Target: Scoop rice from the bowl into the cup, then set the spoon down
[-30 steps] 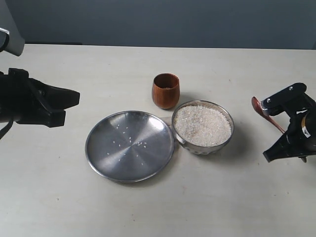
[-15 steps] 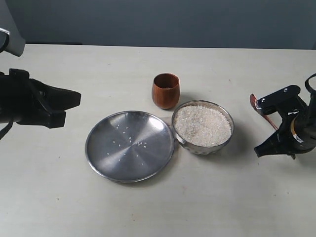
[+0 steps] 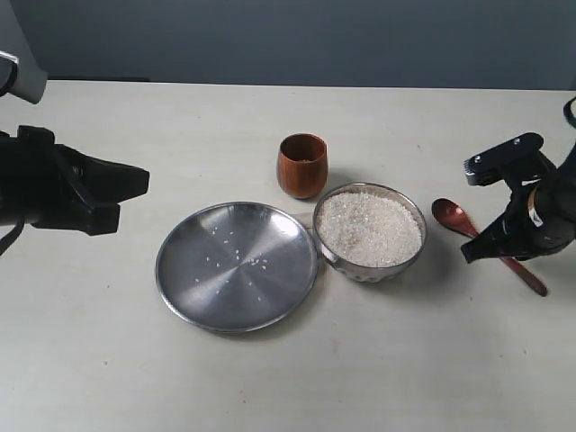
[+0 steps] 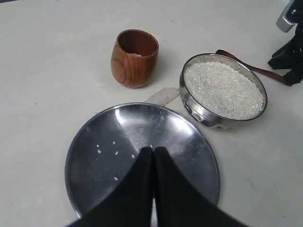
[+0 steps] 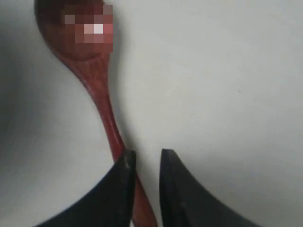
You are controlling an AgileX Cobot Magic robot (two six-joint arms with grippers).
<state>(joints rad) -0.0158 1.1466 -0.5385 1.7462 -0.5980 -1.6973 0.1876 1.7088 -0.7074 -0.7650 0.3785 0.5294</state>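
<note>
Plate beside bowl; cup near both.

left gripper: matte black, tapering | left arm: black, pale grey casing above | right gripper: black, tapering | right arm: black, small white mark, black cable

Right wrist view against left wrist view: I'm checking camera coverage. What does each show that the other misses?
Only the right wrist view: a close view of the right gripper's parted fingertips at the spoon handle. Only the left wrist view: cup, bowl of rice, plate with stray grains, shut left gripper. Both: the right gripper and the spoon lying on the table.
</note>
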